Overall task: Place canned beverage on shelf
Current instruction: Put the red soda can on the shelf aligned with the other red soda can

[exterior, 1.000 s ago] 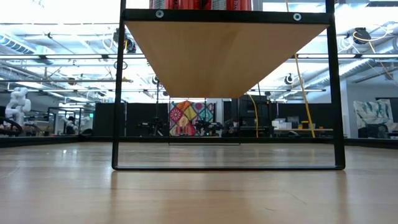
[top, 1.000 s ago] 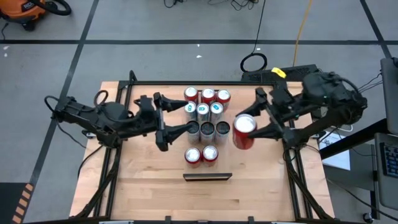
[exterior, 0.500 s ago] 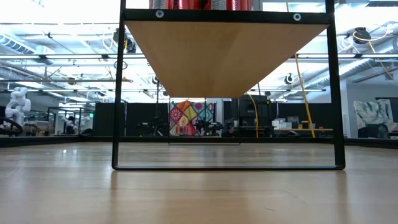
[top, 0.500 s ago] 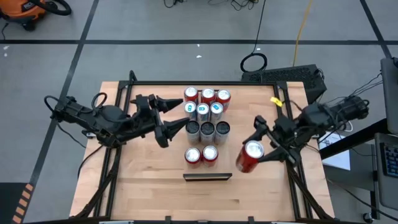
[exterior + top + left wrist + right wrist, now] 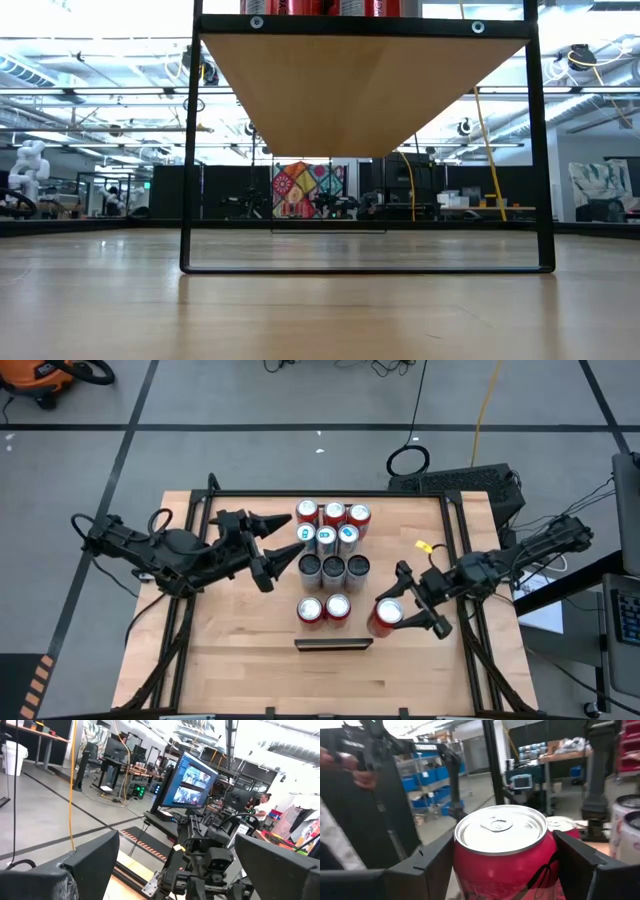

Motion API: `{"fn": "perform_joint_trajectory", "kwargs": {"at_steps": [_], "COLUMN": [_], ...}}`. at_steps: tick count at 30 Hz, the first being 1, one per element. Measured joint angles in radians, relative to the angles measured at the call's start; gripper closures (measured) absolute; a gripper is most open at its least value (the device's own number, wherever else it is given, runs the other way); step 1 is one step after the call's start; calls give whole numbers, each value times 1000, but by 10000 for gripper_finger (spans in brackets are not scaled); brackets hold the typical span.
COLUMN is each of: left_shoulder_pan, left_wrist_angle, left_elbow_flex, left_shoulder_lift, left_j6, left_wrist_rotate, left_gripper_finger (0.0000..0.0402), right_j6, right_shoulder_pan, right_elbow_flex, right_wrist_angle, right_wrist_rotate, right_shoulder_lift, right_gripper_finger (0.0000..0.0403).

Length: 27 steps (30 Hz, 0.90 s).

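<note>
- The right gripper [image 5: 408,613] was the one at work; its two dark fingers [image 5: 427,865] stood on either side of a red can [image 5: 385,616] and pinched it by the body, the silver lid and pull tab facing up between them.
- The red can looked close to upright, its long axis near vertical, perhaps leaning a little; whether its base already touched anything below I could not tell.
- From the held can, the nearest neighbours were the two red cans of the front row [image 5: 324,609], lying toward the left arm's side; the held can sat just beside the nearer of them, in line with that row, as if to make a third.
- Beyond that row stood the other cans [image 5: 332,540]: a dark-topped row, a pale row and a red row at the far end, all close-packed on the shelf [image 5: 360,90], whose pale underside and black frame showed from the table-level camera.
- A dark strip [image 5: 334,644] lay just in front of the front row, clear of the held can.
- My reading: the move ahead turned on closing the small sideways gap toward the front row, then lowering straight down along the can's own axis.
- The left gripper [image 5: 282,546] waited with fingers spread wide and empty, beside the can cluster, well apart from the held can; the right arm was plainly the nearer.
</note>
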Motion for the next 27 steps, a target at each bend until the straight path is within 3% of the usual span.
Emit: {"fn": "perform_joint_trajectory", "kwargs": {"at_steps": [13,27], "left_shoulder_pan": [-6,-14], "left_wrist_angle": [0,0], "left_elbow_flex": [-2,-2], "left_shoulder_lift": [14,14], "left_j6": [-1,-25], "left_wrist_rotate": [0,0], "left_gripper_finger": [4,4], "right_j6": [-100,-115], "right_shoulder_pan": [-1,-11], "right_elbow_flex": [-2,-2], "right_wrist_angle": [7,7], "right_wrist_rotate": [21,47], "right_shoulder_lift": [156,216], "right_gripper_finger": [154,154]}}
